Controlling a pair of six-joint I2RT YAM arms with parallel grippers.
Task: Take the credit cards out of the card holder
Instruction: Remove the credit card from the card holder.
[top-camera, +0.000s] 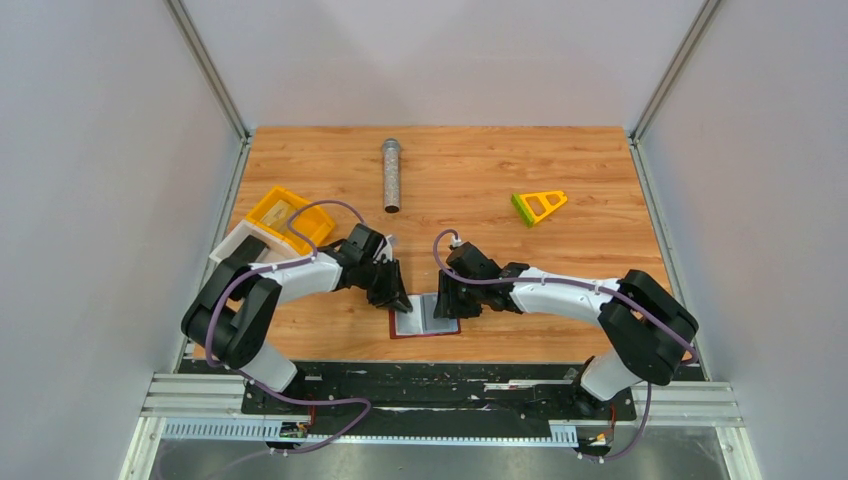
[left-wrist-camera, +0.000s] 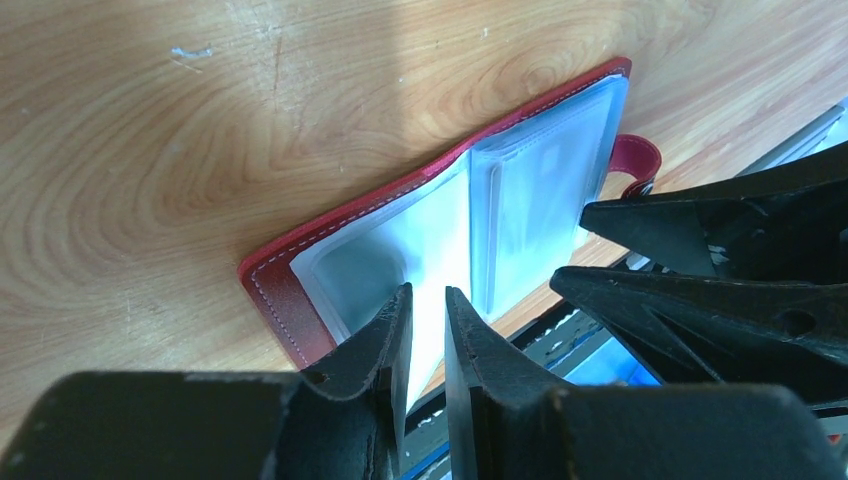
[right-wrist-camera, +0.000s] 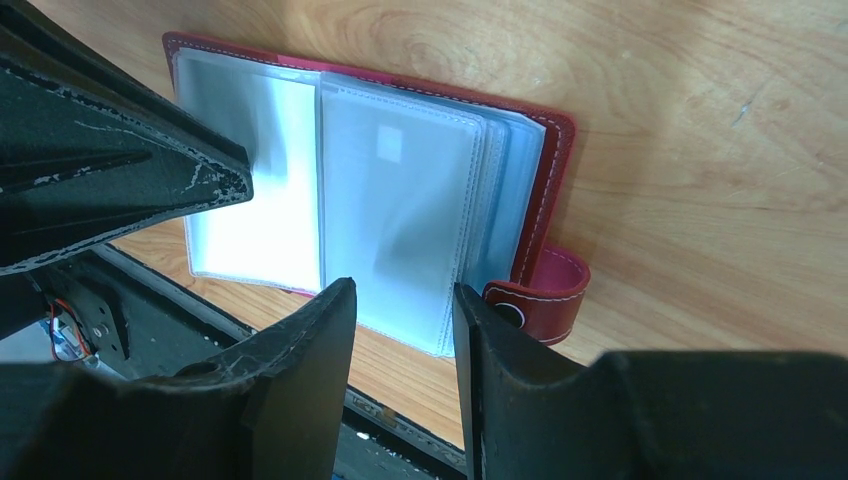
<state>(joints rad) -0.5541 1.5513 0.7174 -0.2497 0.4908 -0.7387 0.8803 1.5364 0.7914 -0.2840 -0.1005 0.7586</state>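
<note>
The dark-red card holder (top-camera: 415, 326) lies open flat near the table's front edge, its pale blue-grey sleeves (right-wrist-camera: 400, 190) facing up and its snap tab (right-wrist-camera: 545, 295) at the right. The credit cards are hidden; the cloudy sleeves show none plainly. My left gripper (left-wrist-camera: 428, 292) stands over the holder's left page (left-wrist-camera: 350, 260), jaws a narrow slit apart, with only the page showing through the gap. My right gripper (right-wrist-camera: 402, 290) hovers at the near edge of the right-hand stack of sleeves, open, nothing between its fingers. Its fingers (left-wrist-camera: 720, 215) show at the right of the left wrist view.
A metal tube (top-camera: 391, 176) lies at the back centre. A yellow-green triangular piece (top-camera: 538, 206) sits back right. A yellow tray (top-camera: 288, 218) and a white tray (top-camera: 232, 248) stand at the left edge. The black front rail (top-camera: 440, 375) runs just in front of the holder.
</note>
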